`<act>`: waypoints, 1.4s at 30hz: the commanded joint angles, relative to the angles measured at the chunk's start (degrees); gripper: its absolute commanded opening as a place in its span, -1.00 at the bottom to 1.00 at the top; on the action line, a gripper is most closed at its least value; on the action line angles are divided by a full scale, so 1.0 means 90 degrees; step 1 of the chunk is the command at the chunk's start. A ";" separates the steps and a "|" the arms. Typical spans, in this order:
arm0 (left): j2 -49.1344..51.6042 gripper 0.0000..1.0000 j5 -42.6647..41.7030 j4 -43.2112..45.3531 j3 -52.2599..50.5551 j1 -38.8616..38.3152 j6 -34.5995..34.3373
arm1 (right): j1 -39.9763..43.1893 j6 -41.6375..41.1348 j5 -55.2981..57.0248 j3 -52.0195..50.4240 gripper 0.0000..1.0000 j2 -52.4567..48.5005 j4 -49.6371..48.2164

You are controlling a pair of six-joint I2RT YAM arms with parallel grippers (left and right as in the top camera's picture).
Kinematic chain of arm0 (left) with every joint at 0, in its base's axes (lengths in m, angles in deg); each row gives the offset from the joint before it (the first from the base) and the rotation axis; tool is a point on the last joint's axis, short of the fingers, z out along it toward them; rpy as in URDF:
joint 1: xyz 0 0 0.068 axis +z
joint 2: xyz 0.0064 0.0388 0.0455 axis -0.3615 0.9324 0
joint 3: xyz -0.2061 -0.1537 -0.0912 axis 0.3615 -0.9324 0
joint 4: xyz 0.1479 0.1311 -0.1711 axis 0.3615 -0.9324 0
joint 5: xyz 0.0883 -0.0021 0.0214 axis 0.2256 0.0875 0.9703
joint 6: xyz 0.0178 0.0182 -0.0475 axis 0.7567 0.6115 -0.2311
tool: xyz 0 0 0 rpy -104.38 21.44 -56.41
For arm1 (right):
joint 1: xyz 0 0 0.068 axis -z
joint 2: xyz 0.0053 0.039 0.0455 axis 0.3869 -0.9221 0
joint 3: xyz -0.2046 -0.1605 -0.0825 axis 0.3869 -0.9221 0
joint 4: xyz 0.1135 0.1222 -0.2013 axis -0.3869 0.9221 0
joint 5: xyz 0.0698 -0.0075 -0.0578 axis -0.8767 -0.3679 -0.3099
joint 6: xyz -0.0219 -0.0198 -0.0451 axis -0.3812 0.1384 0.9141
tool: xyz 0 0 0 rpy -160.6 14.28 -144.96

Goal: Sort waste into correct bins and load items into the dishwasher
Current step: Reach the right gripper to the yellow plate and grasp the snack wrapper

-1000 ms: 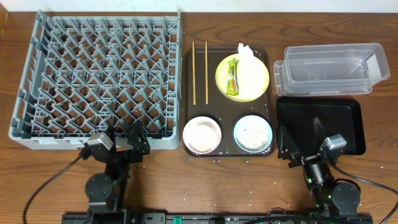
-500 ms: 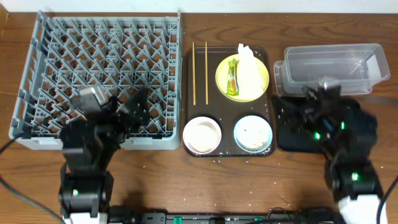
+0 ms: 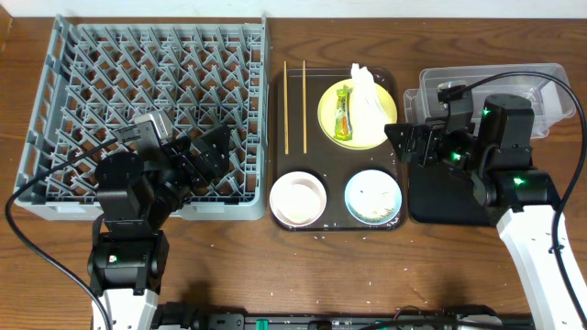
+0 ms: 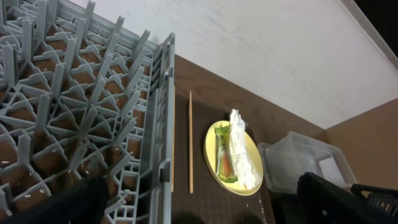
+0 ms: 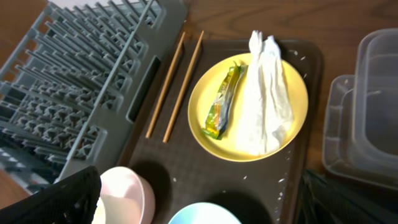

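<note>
A yellow plate (image 3: 378, 124) on the brown serving tray holds a green-and-orange wrapper (image 3: 343, 112) and a white napkin (image 3: 367, 95). Two chopsticks (image 3: 285, 107) lie left of it. A white bowl (image 3: 299, 199) and a light blue bowl (image 3: 373, 195) with crumbs sit at the tray's front. The grey rack (image 3: 55, 197) is at the left. The clear tub (image 3: 495, 101) and black tray (image 3: 431, 206) are at the right. My left gripper (image 3: 206, 154) hangs open over the rack's front right. My right gripper (image 3: 410, 145) hangs open above the black tray's left edge. No small cup shows.
The brown serving tray (image 3: 337, 225) lies between the rack and the bins. In the right wrist view the plate (image 5: 205, 102), wrapper (image 5: 222, 102), napkin (image 5: 264, 93) and chopsticks (image 5: 166, 84) show. Small crumbs are scattered on the table front. Cables trail from both arms.
Both arms have moved from the table's front edge and swung toward the back. The left one is now over the rack, the right one over the black tray near the serving tray.
</note>
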 commanded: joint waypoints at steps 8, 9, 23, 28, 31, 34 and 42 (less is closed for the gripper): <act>-0.0024 0.96 -0.0316 0.0046 0.0163 0.0015 -0.0444 | 0.0022 -0.0860 -0.1071 0.0143 0.94 -0.0002 -0.0294; -0.0019 0.96 -0.0525 0.0141 0.0163 0.0015 -0.0398 | -0.0034 -0.0850 -0.1071 0.0143 0.94 -0.0002 -0.0274; -0.0002 0.96 -0.0869 -0.1093 0.1127 0.0015 0.0384 | -0.1464 -0.0321 0.1081 0.1263 0.98 -0.0597 0.0952; -0.0005 0.96 -0.0874 -0.1302 0.1156 0.0015 0.0381 | -0.1464 -0.0289 0.1098 0.1724 0.97 -0.1297 0.1219; -0.0002 0.96 -0.0874 -0.1545 0.1156 0.0015 0.0381 | -0.1464 -0.0313 0.1098 0.1751 0.98 -0.1542 0.1200; -0.0005 0.96 -0.0874 -0.1654 0.1156 0.0015 0.0381 | -0.1457 -0.0311 0.1103 0.1751 0.99 -0.1583 0.1141; -0.0002 0.96 -0.0874 -0.1693 0.1156 0.0015 0.0376 | -0.1435 -0.0219 0.1396 0.1749 0.85 -0.1547 0.1027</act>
